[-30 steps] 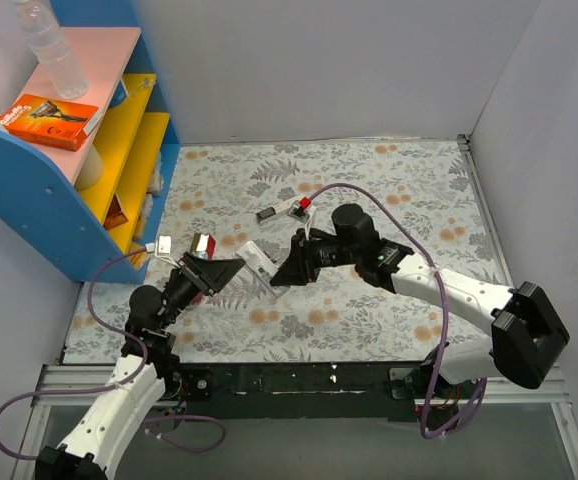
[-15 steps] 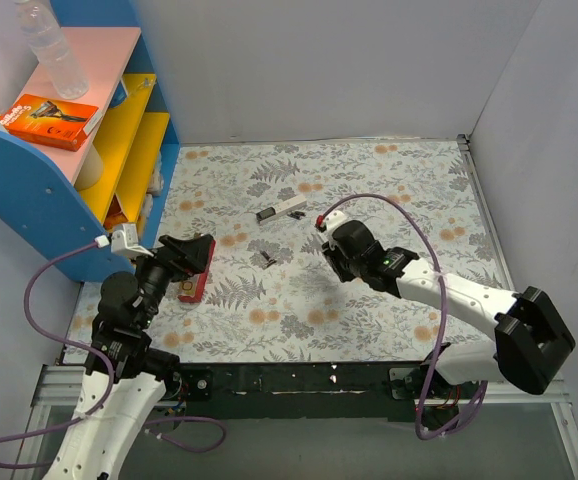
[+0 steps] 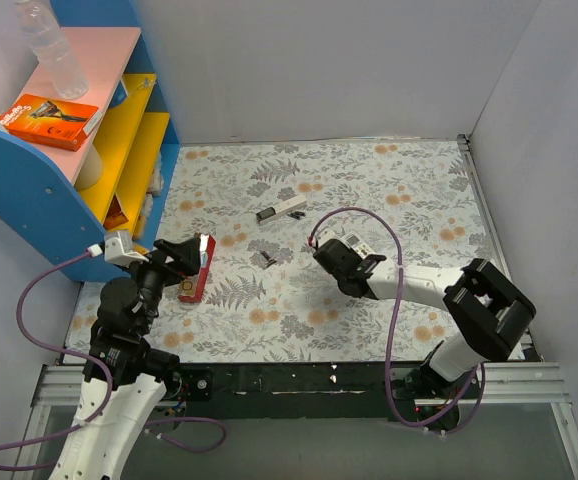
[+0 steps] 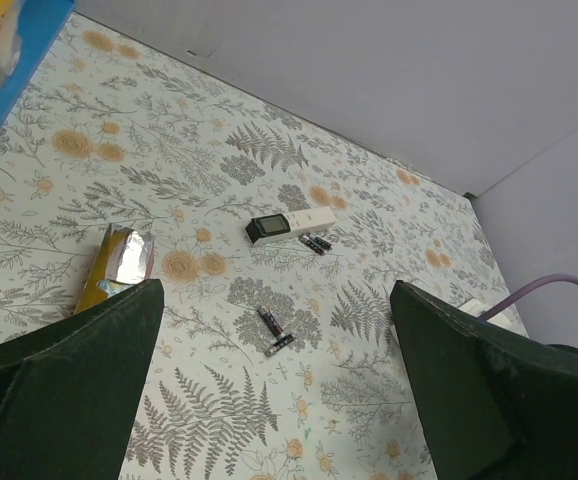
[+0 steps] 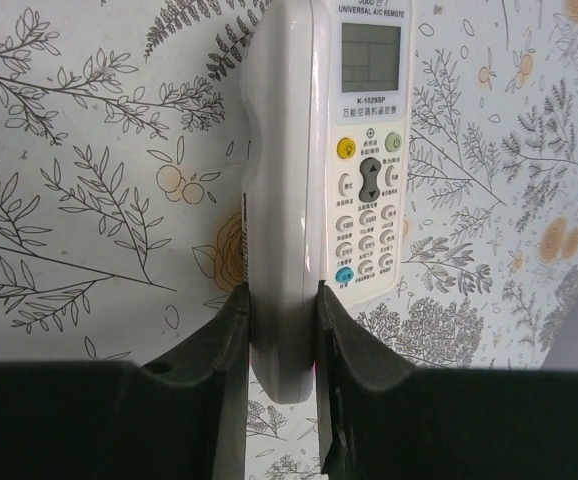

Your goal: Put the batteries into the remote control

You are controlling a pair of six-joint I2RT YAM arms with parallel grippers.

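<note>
My right gripper (image 5: 284,330) is shut on the white remote control (image 5: 309,180), gripping its lower end by the sides, low over the floral mat. In the top view that gripper (image 3: 331,262) is right of centre and its wrist hides part of the remote. Two small dark batteries (image 4: 269,322) lie loose mid-mat, also seen from above (image 3: 265,259). Two more batteries (image 4: 316,243) lie beside a white bar with a black end (image 4: 291,224). My left gripper (image 4: 279,400) is open and empty, above the mat's left side (image 3: 191,256), well short of the batteries.
A red and gold packet (image 3: 197,272) lies on the mat by my left gripper, also in the left wrist view (image 4: 119,262). A blue shelf unit (image 3: 29,190) stands at the left. Grey walls close the back and right. The right arm's purple cable (image 3: 369,215) loops over the mat.
A second ago both grippers met mid-mat at the remote. The right arm has since drawn back right with the remote, and the left arm has swung back left, empty.
</note>
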